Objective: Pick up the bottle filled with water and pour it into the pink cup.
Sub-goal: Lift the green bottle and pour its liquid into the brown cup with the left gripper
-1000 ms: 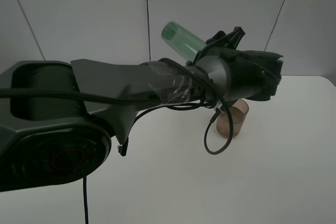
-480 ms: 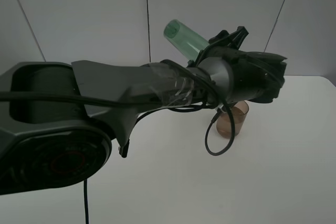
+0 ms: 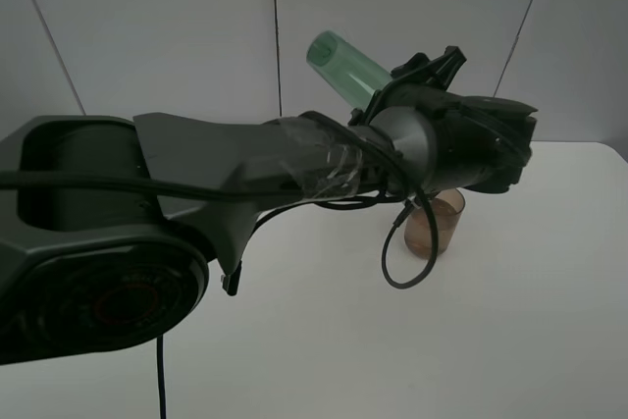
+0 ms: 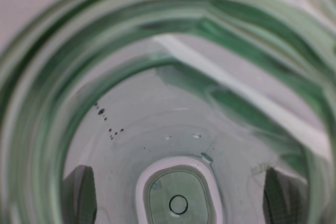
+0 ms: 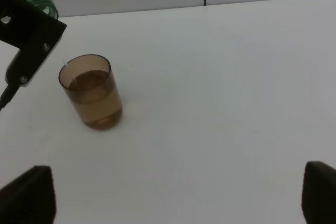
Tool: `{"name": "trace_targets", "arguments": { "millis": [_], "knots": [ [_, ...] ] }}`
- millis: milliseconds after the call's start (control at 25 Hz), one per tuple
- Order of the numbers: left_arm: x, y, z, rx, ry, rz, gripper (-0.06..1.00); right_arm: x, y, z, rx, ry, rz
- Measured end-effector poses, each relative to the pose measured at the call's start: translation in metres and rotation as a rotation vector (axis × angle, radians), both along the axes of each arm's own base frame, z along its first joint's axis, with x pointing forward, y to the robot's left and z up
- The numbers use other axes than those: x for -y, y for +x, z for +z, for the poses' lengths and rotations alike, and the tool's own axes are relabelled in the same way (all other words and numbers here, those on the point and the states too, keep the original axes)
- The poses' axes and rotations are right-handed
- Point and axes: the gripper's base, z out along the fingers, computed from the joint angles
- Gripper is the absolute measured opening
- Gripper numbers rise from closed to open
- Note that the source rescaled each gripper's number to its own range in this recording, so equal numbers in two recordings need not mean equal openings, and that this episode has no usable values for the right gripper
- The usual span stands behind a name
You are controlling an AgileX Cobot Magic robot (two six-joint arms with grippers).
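while bottle [image 3: 343, 67] lies tilted, left gripper [image 3: 420, 74] clamps it

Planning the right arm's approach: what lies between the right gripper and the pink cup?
Only bare white table, seen in the right wrist view, separates the right gripper from the pink cup.

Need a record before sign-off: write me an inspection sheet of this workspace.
Surface: white table, no spills seen.
Job's things: bottle held tilted with its base raised, near the pink cup; the cup stands upright, partly filled.
Clutter: nothing seen.
Grippers: left gripper shut on the bottle; right gripper open, empty, apart from the cup.
Cables: black cable loops below the left wrist, in front of the cup.
Surroundings: pale wall panels with dark seams.
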Motion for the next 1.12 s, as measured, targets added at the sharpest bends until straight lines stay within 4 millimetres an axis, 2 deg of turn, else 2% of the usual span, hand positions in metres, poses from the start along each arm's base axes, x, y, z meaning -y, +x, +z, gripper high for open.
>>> {"name": "trace_targets", "arguments": {
  "millis": [1120],
  "knots": [
    [0.0005, 0.0006, 0.0031, 0.023, 0.050, -0.024, 0.01, 0.0000, 0.0000, 0.0000, 0.000, 0.000, 0.000]
  ]
}}
